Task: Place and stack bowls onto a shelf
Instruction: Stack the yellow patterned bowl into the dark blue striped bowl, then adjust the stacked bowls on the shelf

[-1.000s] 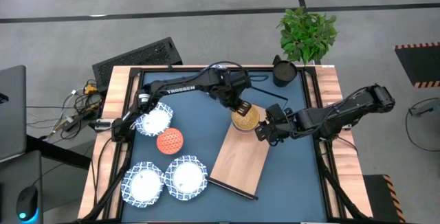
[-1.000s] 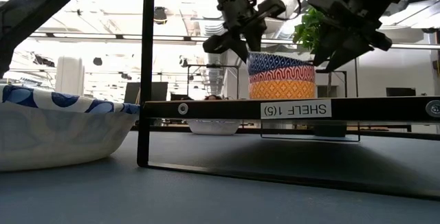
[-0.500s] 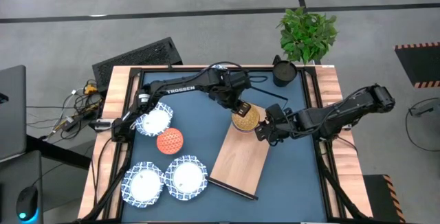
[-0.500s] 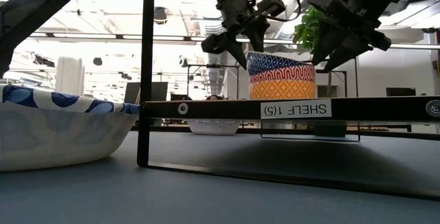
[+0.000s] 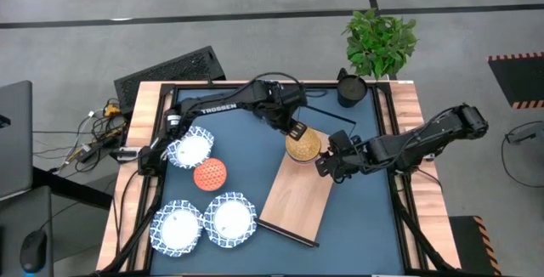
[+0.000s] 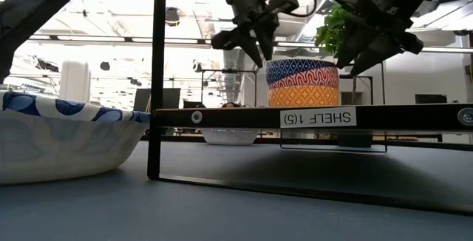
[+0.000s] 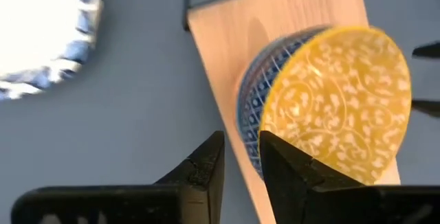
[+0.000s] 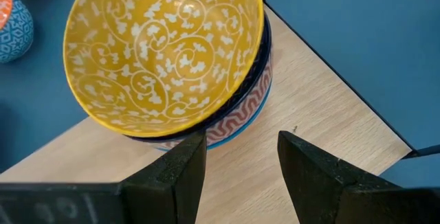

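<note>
Left gripper (image 5: 297,129) narrowly parted, right gripper (image 5: 326,160) wide, beside half-hidden stacked bowls (image 5: 303,145).

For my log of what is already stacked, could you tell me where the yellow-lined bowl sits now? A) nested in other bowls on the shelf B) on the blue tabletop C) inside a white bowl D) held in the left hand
A: the yellow-lined bowl tops a bowl stack on the shelf, neither hand gripping it.

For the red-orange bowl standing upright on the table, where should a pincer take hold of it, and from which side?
The red-orange bowl stands upright on the mat, so its rim is exposed. Probably best to come straight down and close on the rim, one finger inside and one outside. The left pincer is nearer. White bowls crowd it closely on two sides, so set the fingers along the free direction.
</note>
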Tool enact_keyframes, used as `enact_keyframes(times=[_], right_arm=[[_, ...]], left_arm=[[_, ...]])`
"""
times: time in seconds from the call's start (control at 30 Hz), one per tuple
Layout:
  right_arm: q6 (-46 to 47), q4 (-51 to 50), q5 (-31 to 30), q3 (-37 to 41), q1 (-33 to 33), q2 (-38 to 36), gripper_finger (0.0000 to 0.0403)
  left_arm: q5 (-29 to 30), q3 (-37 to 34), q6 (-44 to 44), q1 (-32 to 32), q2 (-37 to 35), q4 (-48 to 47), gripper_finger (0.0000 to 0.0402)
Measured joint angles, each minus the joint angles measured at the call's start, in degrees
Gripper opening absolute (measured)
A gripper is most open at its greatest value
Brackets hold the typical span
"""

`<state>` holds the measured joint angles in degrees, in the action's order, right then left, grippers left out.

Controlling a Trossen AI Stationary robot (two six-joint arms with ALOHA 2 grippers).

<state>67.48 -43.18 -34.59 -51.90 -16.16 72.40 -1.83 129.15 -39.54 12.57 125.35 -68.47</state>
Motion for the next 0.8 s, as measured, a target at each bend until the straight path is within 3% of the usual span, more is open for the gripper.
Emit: enact_keyframes(times=[0.23, 0.5, 0.67, 0.8], right_arm=[[0.46, -0.03, -0.03, 0.0, -0.1, 0.0, 0.0207], [1.46, -0.29, -1.29, 0.0, -0.44, 0.0, 0.0207], [1.63, -0.14, -1.35, 0.0, -0.44, 0.0, 0.0207], [1.95, -0.07, -1.36, 0.0, -0.2, 0.0, 0.0207]], left_arm=[[-1.69, -0.03, 5.29, -0.18, 0.04, -1.86, 0.0072], [-2.29, -0.03, 11.99, -0.27, -2.35, 2.75, 0.0007], [-1.39, -0.03, 16.05, 0.1, -3.01, 2.85, 0.0001], [-5.89, -0.03, 19.37, 0.1, -2.36, 6.39, 0.0]])
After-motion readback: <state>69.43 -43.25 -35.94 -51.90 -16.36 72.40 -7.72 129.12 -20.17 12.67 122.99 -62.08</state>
